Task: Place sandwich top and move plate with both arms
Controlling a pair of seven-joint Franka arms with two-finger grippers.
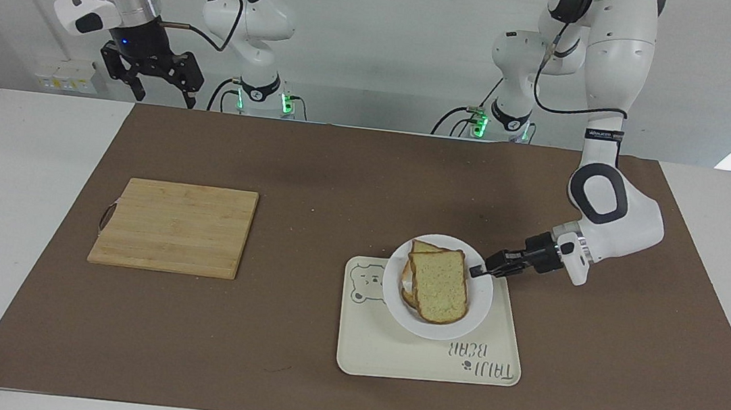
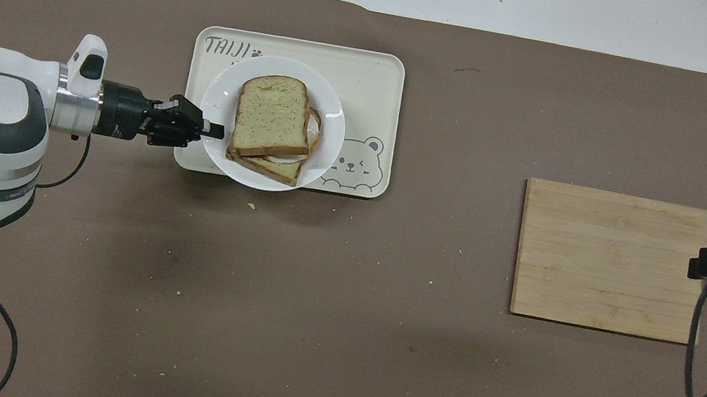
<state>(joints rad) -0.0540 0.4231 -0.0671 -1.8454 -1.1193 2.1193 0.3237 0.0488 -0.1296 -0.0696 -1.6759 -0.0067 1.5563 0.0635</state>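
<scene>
Plate (image 1: 473, 311) rides over the tray (image 1: 497, 375), rim pinched in the left gripper (image 1: 475, 270) jaws; sandwich top (image 1: 440, 285) sits just inward, likely kept level. Right gripper (image 1: 155, 77) waits, jaws wide, well apart.

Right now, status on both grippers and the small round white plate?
Left gripper shut on small round white plate rim, over cream rectangular bear tray. Plain bread slice on top. Right gripper open, waiting above table edge. Nothing in the way.

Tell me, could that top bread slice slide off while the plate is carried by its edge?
Possibly. The top slice lies loose and skewed on the slice under it, so a tilt might shift it. The left gripper pinches the plate at one rim only, so the plate may sag. Bread looks light and soft.
</scene>
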